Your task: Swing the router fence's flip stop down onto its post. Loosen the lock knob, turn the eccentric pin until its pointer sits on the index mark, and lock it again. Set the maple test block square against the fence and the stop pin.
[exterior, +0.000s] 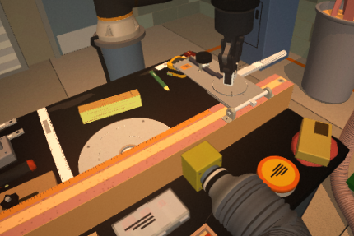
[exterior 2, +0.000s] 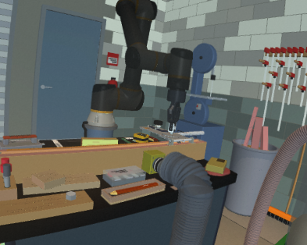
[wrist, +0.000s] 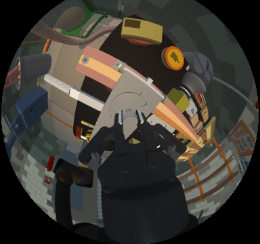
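Note:
The eccentric pin (exterior: 228,79) stands at the centre of the dial ring on the grey flip stop plate (exterior: 220,81), and my gripper (exterior: 228,76) is closed on it from straight above. The plate lies flat, hinged to the top of the long wooden fence (exterior: 164,134). The black lock knob (exterior: 203,58) sits at the plate's far end. The maple test block (exterior: 110,106) lies on the dark table left of the plate, apart from the fence. In the wrist camera the pin (wrist: 128,114) shows between my fingers; its pointer is hidden.
A grey bin (exterior: 331,52) stands on the floor to the right. A pencil (exterior: 159,79) and a tape measure (exterior: 176,66) lie near the plate. A round insert plate (exterior: 119,142) sits in the table. A yellow dust port (exterior: 201,165) with hose is on the fence's near side.

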Available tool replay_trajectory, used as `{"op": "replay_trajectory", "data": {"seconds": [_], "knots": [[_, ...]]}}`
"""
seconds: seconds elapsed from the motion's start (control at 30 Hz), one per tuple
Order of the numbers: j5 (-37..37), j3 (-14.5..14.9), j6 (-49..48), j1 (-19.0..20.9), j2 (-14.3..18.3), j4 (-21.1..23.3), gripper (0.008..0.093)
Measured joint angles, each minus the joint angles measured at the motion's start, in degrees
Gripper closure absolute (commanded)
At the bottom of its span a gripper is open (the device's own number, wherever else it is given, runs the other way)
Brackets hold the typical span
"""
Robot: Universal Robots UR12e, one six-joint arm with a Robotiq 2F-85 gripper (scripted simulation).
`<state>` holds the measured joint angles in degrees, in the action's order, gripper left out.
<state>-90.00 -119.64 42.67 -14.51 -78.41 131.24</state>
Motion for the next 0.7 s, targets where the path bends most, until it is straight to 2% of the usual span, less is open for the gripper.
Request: {"op": "replay_trajectory", "data": {"seconds": [0.4,0.7], "knots": [[0.00,0.00,-21.45,0.00,0.00,0.00,0.0934],[0.00,0.00,-31.89,0.00,0.00,0.00,0.0934]]}}
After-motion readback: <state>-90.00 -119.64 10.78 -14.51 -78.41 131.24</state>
